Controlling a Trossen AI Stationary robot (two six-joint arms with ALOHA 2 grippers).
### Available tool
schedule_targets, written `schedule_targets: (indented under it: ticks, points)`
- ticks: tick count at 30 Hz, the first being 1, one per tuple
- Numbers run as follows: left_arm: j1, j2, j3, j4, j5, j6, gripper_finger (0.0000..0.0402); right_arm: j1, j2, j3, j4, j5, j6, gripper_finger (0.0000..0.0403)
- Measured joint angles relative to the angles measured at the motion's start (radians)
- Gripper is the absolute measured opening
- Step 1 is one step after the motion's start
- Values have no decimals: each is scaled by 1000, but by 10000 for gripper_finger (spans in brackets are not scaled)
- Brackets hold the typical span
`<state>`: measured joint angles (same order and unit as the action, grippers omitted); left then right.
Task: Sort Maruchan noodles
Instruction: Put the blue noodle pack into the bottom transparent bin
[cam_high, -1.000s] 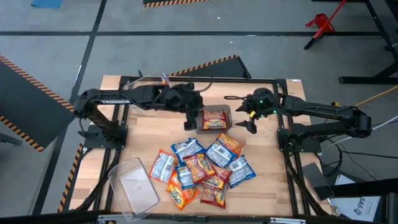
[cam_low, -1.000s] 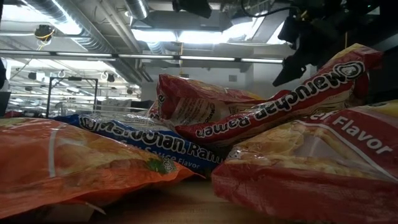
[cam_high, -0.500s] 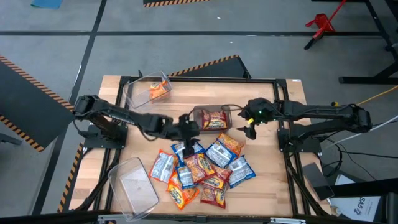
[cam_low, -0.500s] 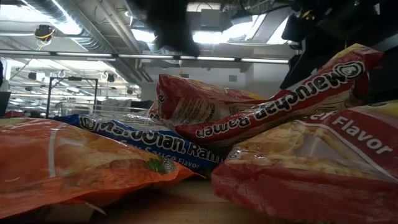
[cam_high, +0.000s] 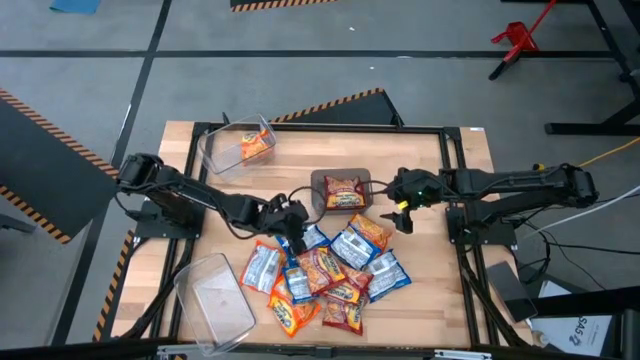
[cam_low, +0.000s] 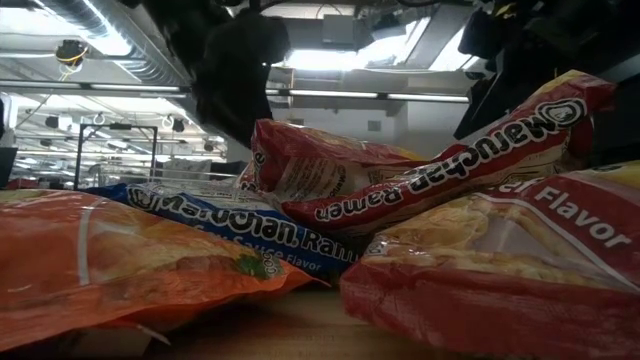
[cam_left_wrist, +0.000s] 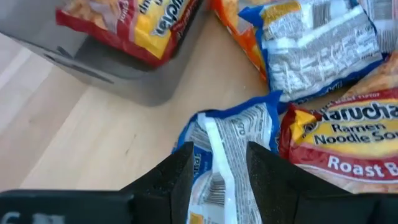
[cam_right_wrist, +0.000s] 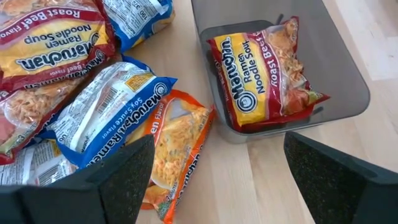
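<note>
Light fell evenly from overhead, and the counter (cam_high: 420, 150) showed only faint, soft shadows around the packet pile (cam_high: 325, 270). Across the low view, bright ceiling fixtures (cam_low: 330, 58) behind the packets washed out to white, leaving the arms as black silhouettes. Glare streaked the crinkled red packet (cam_low: 330, 165). The nearest orange packet (cam_low: 120, 265) was soft and blurred. Both wrist views looked bright, their own fingers (cam_left_wrist: 180, 177) dark and unfocused.

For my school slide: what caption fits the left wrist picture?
Left gripper fingers open around a blue-and-white noodle packet, beside the bin holding a red packet.
</note>
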<state>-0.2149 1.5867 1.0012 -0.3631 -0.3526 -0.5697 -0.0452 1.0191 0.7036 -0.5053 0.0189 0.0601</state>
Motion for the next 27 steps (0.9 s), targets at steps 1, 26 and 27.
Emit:
schedule_targets:
  ticks: [1,26,27]
  points:
    - [-1,12,-8,23,9,1,146,0,0,0,1,0,0,344]
    - [14,215,-9,99,136,-30,235,-1,0,0,-21,-3,-12,344]
    - [15,224,-8,101,147,-32,235,-1,0,0,-19,-2,-12,344]
